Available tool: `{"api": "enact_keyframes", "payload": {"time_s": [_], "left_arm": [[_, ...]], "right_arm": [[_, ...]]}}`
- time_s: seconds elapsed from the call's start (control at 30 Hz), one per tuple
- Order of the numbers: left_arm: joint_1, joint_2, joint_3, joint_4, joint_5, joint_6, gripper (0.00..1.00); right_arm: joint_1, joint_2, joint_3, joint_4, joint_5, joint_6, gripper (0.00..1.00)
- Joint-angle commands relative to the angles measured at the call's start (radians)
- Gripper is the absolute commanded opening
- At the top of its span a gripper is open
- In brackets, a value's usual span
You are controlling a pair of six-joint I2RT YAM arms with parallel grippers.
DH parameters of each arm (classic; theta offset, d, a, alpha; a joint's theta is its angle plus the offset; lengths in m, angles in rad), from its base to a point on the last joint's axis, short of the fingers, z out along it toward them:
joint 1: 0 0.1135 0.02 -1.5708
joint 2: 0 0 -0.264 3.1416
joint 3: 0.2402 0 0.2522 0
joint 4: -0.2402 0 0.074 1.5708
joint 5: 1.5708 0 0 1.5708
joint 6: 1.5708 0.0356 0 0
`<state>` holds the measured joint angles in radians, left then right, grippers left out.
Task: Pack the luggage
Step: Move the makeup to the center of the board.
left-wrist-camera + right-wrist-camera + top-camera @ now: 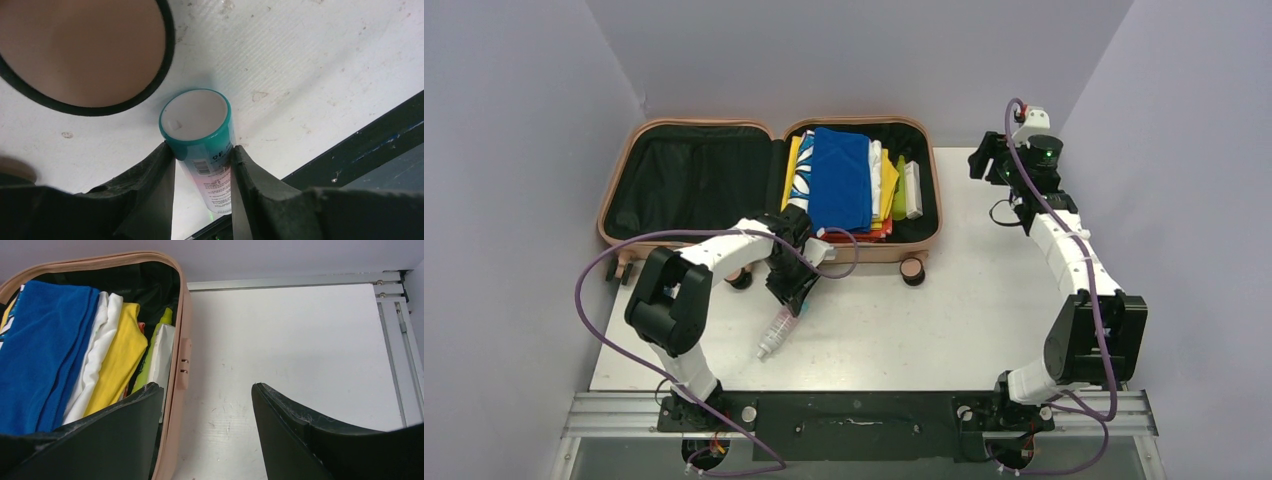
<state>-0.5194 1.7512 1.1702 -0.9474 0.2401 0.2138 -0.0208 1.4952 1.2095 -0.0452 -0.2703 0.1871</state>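
The salmon-pink luggage (704,123) lies open at the back of the table. Its left shell shows bare black lining. Its right shell holds folded clothes with a blue towel (839,178) on top, plus a green bottle (900,190) and a white tube (913,190). My left gripper (792,298) is in front of the luggage, shut on the teal-capped end of a small spray bottle (775,335) that lies on the table. In the left wrist view both fingers (160,175) press the bottle (197,117). My right gripper (980,158) is open and empty beside the luggage's right rim (182,340).
Caster wheels (912,271) stick out at the luggage's front edge; one fills the top left of the left wrist view (75,50). The black base rail (854,410) runs along the near table edge. Grey walls close in on both sides.
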Motion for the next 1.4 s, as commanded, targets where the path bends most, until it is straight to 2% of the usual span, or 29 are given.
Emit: {"api": "enact_keyframes", "payload": {"time_s": [0.0,0.1,0.23,0.47,0.67,0.8,0.83,0.87,0.9,0.97,1.0,1.03,1.1,1.23,1.3,1.37], "left_arm": [[-0.052,-0.034,0.039,-0.083,0.039,0.035,0.0],[-0.118,-0.059,0.054,-0.083,0.052,0.049,0.0],[-0.273,-0.049,0.071,-0.04,0.023,0.052,0.0],[-0.535,0.114,0.205,0.053,-0.19,0.091,0.0],[-0.631,0.277,0.332,0.125,-0.37,0.196,0.0],[-0.675,0.319,0.345,0.176,-0.463,0.241,0.0],[-0.683,0.314,0.345,0.189,-0.475,0.248,0.04],[-0.688,0.307,0.349,0.199,-0.485,0.252,0.2],[-0.691,0.297,0.354,0.205,-0.494,0.255,0.41],[-0.691,0.273,0.365,0.21,-0.52,0.259,0.68],[-0.69,0.247,0.367,0.214,-0.534,0.263,0.9],[-0.687,0.223,0.366,0.218,-0.549,0.268,0.98],[-0.682,0.163,0.366,0.219,-0.57,0.272,0.96],[-0.669,0.01,0.377,0.203,-0.609,0.289,0.96],[-0.638,-0.086,0.358,0.186,-0.588,0.293,0.96],[-0.587,-0.194,0.321,0.153,-0.509,0.299,0.96]], "right_arm": [[-0.002,-0.075,0.006,0.075,-0.038,-0.017,0.66],[-0.002,-0.092,0.003,0.084,-0.057,-0.027,0.66],[-0.002,-0.135,-0.014,0.104,-0.079,-0.055,0.66],[-0.016,-0.201,0.001,0.067,-0.097,-0.1,0.67],[-0.094,-0.241,0.036,0.034,-0.142,-0.073,0.68],[-0.134,-0.242,0.085,-0.028,-0.18,-0.069,0.7],[-0.137,-0.24,0.096,-0.041,-0.19,-0.075,0.71],[-0.14,-0.239,0.102,-0.05,-0.204,-0.084,0.71],[-0.142,-0.237,0.106,-0.057,-0.217,-0.101,0.71],[-0.142,-0.231,0.115,-0.077,-0.247,-0.138,0.74],[-0.143,-0.228,0.118,-0.095,-0.267,-0.169,0.78],[-0.143,-0.225,0.123,-0.116,-0.308,-0.208,0.79],[-0.142,-0.216,0.135,-0.169,-0.362,-0.291,0.82],[-0.136,-0.198,0.159,-0.296,-0.479,-0.445,0.83],[-0.12,-0.193,0.17,-0.384,-0.551,-0.547,0.83],[-0.083,-0.198,0.16,-0.442,-0.569,-0.624,0.83]]}}
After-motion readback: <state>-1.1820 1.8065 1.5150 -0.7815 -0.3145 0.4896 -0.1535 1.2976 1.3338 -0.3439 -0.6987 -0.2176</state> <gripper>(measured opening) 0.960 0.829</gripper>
